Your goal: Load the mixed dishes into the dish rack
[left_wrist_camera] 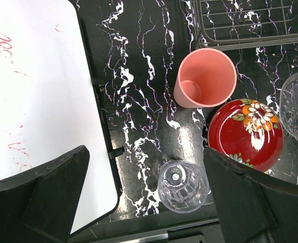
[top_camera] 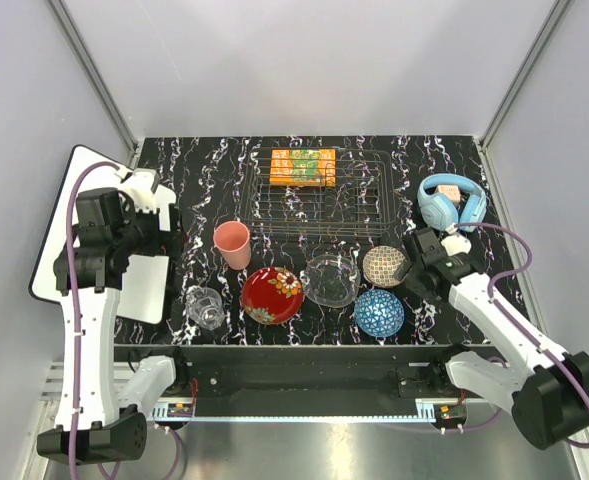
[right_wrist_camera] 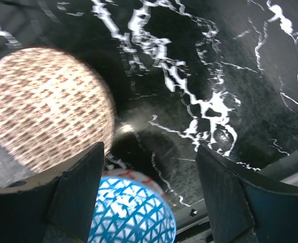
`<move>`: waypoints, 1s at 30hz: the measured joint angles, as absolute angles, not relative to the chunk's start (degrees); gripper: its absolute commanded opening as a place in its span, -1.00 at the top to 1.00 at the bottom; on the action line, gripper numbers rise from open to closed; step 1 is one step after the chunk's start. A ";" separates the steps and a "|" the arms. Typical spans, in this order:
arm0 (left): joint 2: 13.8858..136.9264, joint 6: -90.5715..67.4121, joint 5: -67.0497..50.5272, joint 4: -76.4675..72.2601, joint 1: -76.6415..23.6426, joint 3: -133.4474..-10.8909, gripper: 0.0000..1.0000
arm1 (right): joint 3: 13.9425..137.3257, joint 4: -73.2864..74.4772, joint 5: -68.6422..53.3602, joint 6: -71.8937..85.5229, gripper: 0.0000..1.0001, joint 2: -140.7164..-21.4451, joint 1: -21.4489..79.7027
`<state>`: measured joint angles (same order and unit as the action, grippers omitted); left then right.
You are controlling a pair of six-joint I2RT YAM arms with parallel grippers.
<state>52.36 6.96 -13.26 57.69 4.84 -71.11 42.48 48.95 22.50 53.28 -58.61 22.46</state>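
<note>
The wire dish rack (top_camera: 319,200) stands at the back middle of the table. In front of it stand a pink cup (top_camera: 232,243), a small clear glass cup (top_camera: 205,306), a red floral bowl (top_camera: 272,295), a clear bowl (top_camera: 331,278), a beige patterned bowl (top_camera: 385,266) and a blue patterned bowl (top_camera: 379,312). My left gripper (left_wrist_camera: 149,197) hangs open above the glass cup (left_wrist_camera: 183,186), which shows between its fingers, with the pink cup (left_wrist_camera: 205,77) and red bowl (left_wrist_camera: 246,132) beyond. My right gripper (right_wrist_camera: 149,192) is open beside the beige bowl (right_wrist_camera: 47,109) and blue bowl (right_wrist_camera: 131,212), holding nothing.
An orange-green box (top_camera: 303,166) lies in the rack's far side. Light-blue headphones (top_camera: 452,202) sit at the back right, close behind my right arm. A flat white board (top_camera: 144,285) lies at the left under my left arm. Grey walls enclose the table.
</note>
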 measured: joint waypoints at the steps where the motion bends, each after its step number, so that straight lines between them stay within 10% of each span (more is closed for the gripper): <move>1: 52.25 7.03 -13.23 57.58 4.84 -70.98 -0.98 | 42.04 48.93 22.90 53.82 -0.61 -59.37 22.46; 30: 50.96 7.03 -13.37 56.42 4.80 -67.70 -0.98 | 39.83 37.23 21.56 54.19 -0.44 -66.83 22.46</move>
<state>50.96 7.03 -13.37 56.42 4.80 -67.70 39.83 37.23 21.56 54.19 -66.83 22.46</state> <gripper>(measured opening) 0.988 0.748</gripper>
